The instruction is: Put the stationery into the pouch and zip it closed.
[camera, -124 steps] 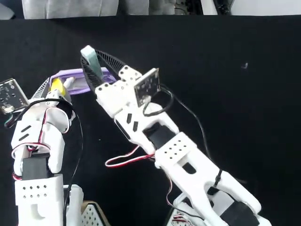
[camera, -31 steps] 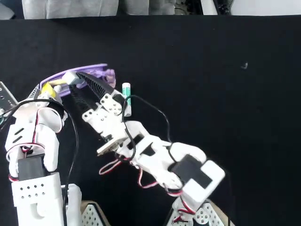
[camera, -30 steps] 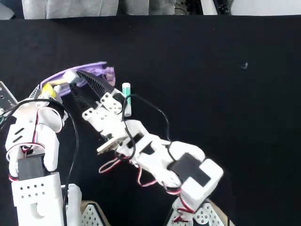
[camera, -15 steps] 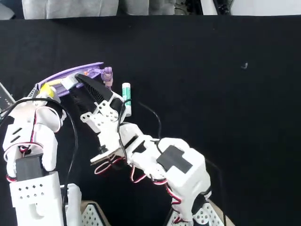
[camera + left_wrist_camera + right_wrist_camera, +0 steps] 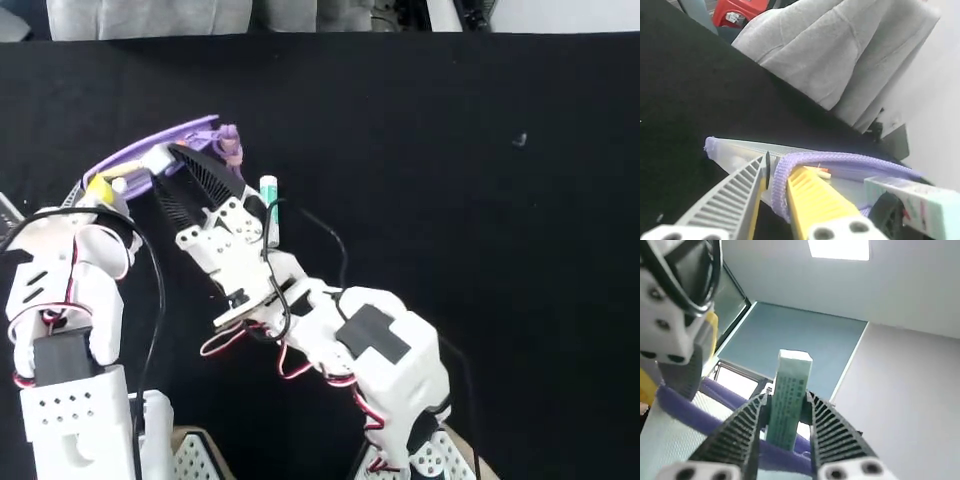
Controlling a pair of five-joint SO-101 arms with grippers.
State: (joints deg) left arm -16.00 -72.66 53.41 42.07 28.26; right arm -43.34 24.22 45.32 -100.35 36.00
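My left pincer (image 5: 776,172) is pinching the pouch (image 5: 737,150) rim, propping the mouth open; my right pincer (image 5: 785,401) is gripping the eraser (image 5: 790,385) at that opening, ready for insertion.

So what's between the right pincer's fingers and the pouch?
A pale green block, clamped in the right pincer; the pouch has its purple rim just behind it, per the right wrist view.

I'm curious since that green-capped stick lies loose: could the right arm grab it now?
Probably not yet: its tool is shut on the eraser at the pouch. The stick itself lies uncovered beside that arm.
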